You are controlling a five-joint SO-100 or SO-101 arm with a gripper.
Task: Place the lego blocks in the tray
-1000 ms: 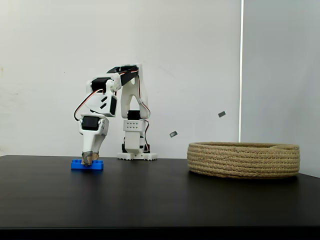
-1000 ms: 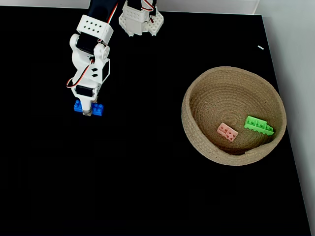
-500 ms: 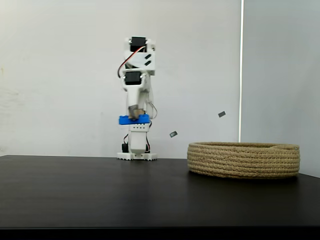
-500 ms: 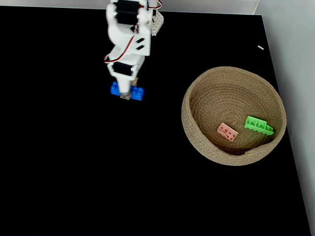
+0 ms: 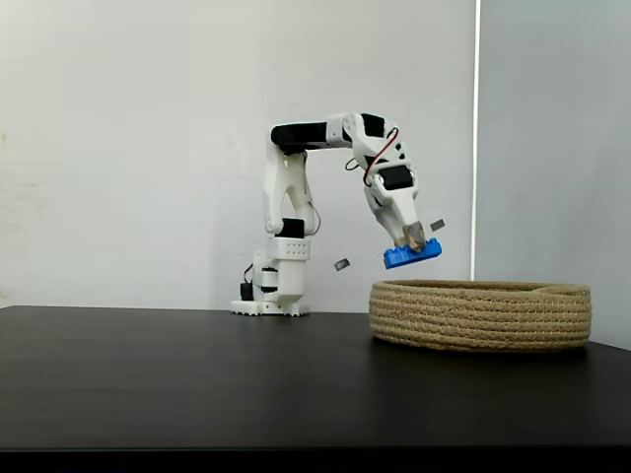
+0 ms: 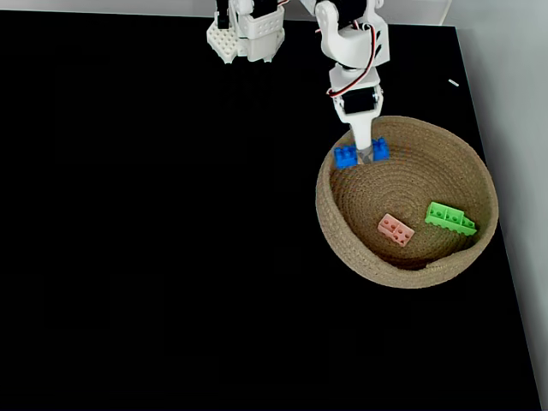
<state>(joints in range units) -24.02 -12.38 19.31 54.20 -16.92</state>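
My gripper (image 5: 415, 239) (image 6: 367, 154) is shut on the long blue lego block (image 5: 411, 254) (image 6: 346, 157) and holds it tilted in the air, just above the back-left rim of the tray (image 5: 481, 315) (image 6: 342, 240), a wide coiled tan rope basket. In a fixed view from above, a green lego block (image 6: 450, 218) and a pale pink lego block (image 6: 396, 229) lie on the tray's floor, the green one toward its right side and the pink one at its front middle.
The arm's white base (image 5: 270, 296) (image 6: 244, 34) stands at the back of the black table (image 5: 197, 384) (image 6: 154, 257). A wall rises behind the table, with its right edge close beside the tray.
The arm swung from the table's left side, lifting the blue block off the surface, and carried it right to above the tray's rim. The green and pink blocks stayed put.
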